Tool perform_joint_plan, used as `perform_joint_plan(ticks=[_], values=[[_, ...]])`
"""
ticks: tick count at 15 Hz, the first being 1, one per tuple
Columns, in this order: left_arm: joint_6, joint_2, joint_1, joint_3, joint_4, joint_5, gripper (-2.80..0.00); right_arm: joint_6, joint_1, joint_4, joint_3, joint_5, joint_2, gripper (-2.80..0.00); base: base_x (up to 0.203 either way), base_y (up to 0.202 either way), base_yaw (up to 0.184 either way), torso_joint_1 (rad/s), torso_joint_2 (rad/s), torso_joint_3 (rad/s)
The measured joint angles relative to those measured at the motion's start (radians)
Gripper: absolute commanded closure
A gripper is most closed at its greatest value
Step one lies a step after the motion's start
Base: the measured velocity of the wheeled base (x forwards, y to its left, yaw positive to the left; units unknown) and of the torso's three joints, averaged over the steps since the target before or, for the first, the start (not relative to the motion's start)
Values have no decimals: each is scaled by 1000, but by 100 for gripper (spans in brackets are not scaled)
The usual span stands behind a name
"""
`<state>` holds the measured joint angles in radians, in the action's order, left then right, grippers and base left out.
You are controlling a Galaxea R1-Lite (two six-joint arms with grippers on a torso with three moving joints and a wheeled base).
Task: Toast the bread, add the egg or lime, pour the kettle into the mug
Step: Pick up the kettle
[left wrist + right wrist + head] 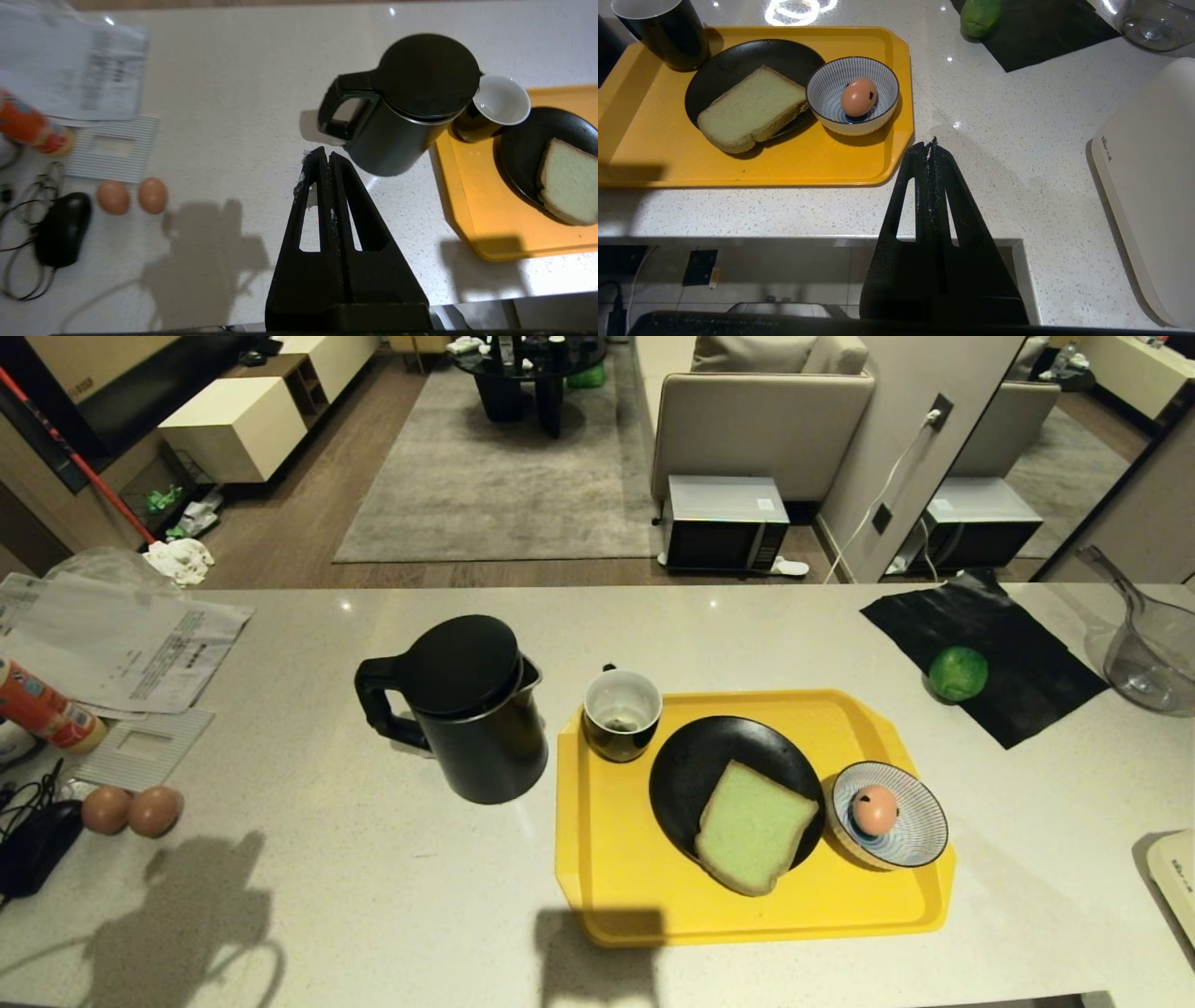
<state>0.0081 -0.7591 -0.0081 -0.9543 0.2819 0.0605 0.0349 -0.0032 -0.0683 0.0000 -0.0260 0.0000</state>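
Note:
A pale green bread slice (754,826) lies on a black plate (691,770) on the yellow tray (607,877). Beside it the spotted egg (875,808) sits in a striped bowl (920,821). The black mug (622,714) stands at the tray's far left corner, white inside. Left of the tray stands the black kettle (467,709), lid on, handle pointing left. The lime (958,673) rests on a black cloth (1018,653) at the far right. My left gripper (325,154) is shut and empty above the counter, near the kettle (411,102). My right gripper (930,145) is shut and empty near the counter's front edge, right of the tray (738,163).
Two plain brown eggs (131,810), papers (121,644), an orange tube (42,709) and a black mouse with cables (33,849) crowd the counter's left. A clear measuring jug (1153,658) stands far right. A white appliance (1153,186) sits at the right front corner.

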Motion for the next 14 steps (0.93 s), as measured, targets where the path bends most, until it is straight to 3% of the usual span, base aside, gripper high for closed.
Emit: perform_joint_plan(ticks=[5, 9, 14], values=[[8, -307, -5, -58, -82, 143, 0, 0, 0, 0, 0, 0, 0, 0, 0, 0, 0, 0, 0, 0], [12, -522, -27, -178, -136, 166, 0, 0, 0, 0, 0, 0, 0, 0, 0, 0, 0, 0, 0, 0], [17, -705, -133, -324, -142, 166, 0, 0, 0, 0, 0, 0, 0, 0, 0, 0, 0, 0, 0, 0]])
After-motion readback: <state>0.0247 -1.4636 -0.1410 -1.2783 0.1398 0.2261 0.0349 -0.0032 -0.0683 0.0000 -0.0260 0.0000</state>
